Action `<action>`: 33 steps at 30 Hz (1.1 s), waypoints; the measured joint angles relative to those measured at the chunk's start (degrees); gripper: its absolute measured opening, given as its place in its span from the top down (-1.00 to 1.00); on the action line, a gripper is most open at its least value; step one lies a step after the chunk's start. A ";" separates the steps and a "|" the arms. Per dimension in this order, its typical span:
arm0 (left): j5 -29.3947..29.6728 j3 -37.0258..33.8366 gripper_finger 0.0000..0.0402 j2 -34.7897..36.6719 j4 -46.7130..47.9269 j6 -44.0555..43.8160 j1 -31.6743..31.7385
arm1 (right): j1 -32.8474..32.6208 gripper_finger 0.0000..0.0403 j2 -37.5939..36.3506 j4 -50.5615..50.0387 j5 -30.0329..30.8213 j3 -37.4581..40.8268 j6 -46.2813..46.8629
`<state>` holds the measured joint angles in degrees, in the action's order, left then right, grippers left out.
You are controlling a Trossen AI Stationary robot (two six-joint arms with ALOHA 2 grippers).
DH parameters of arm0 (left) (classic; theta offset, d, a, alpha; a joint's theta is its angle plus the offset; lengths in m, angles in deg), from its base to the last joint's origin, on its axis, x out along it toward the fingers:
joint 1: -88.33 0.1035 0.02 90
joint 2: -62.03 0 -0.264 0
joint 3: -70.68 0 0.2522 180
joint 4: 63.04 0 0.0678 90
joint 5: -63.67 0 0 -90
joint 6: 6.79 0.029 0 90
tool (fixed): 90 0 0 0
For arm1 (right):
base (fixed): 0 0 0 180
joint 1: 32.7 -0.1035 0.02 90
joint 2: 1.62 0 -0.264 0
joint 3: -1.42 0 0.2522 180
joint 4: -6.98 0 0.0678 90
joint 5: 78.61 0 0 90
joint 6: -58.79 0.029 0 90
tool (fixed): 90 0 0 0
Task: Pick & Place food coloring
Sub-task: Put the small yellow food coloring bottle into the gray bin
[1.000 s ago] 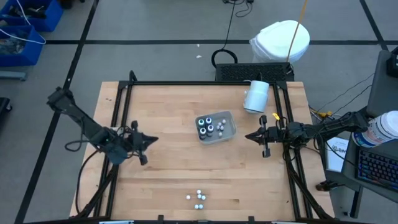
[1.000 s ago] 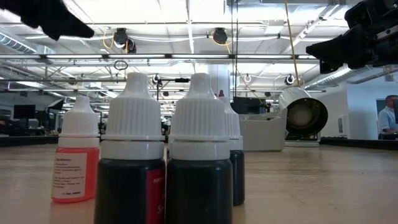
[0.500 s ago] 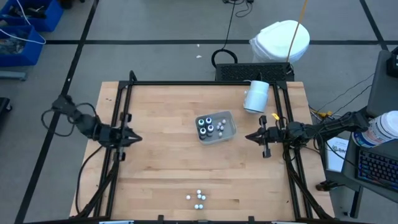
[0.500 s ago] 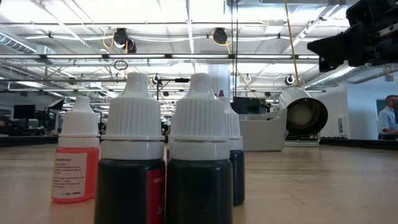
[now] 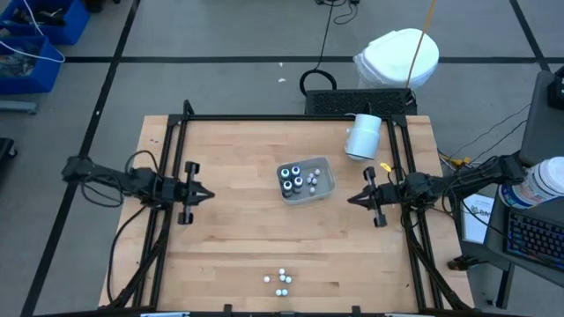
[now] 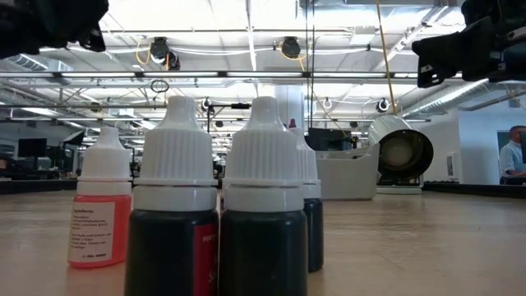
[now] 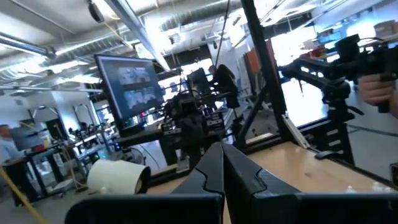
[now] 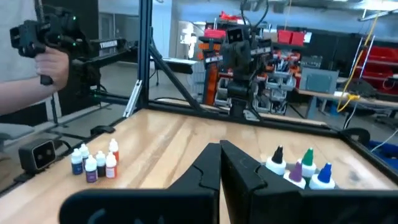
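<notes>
High view: wooden tabletop [image 5: 238, 229] w/ grey tray [image 5: 324, 189] near its centre, holding several food coloring bottles [image 5: 298, 180]; a second cluster of bottles [image 5: 280, 281] stood loose near the front edge, well apart from the tray. White cylinder [image 5: 362, 136] lay on its side toward the back right. Left tool [image 5: 204, 195] hovered over the left side of the tabletop, fingers pressed together, holding nothing, tip pointing toward the centre. Right tool [image 5: 354, 199] sat over the right side, likewise closed & empty, tip facing the tray. Low view: front cluster filled the foreground, dark bottles w/ white ribbed caps [image 6: 257, 160], one orange-red bottle [image 6: 100, 214] beside them. Right wrist view: closed fingers [image 8: 239, 171], tray bottles just beyond; a person's hand [image 8: 53, 62] held a device off the tabletop.
</notes>
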<state>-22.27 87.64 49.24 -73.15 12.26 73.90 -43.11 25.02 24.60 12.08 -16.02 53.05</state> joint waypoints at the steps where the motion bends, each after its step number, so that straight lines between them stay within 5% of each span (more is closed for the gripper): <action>1: 0.01 -0.62 0.99 1.00 0.21 0.03 0.42 | -0.09 1.00 0.26 0.50 1.09 0.01 0.03; 9: 0.42 -2.39 0.98 3.43 3.18 -9.27 1.66 | -4.08 1.00 5.25 1.27 11.91 -1.79 4.23; 16: 5.03 -2.39 0.93 3.44 3.60 -16.25 1.66 | -14.25 1.00 23.63 0.30 23.53 -14.41 4.35; 20: 5.02 -2.39 0.87 3.42 5.79 -16.41 1.66 | -17.71 1.00 37.25 -9.14 26.38 -28.23 5.18; 28: 5.03 -2.39 0.93 3.42 9.24 -17.07 1.66 | -21.82 1.00 63.31 -43.68 26.12 -63.24 16.65; 33: 5.03 -2.39 0.98 3.42 9.25 -17.80 1.66 | -23.15 1.00 77.22 -60.68 20.13 -84.79 18.74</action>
<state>-17.24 85.24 52.66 -63.91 -5.53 75.56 -66.26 102.24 -36.08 32.22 -100.81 71.79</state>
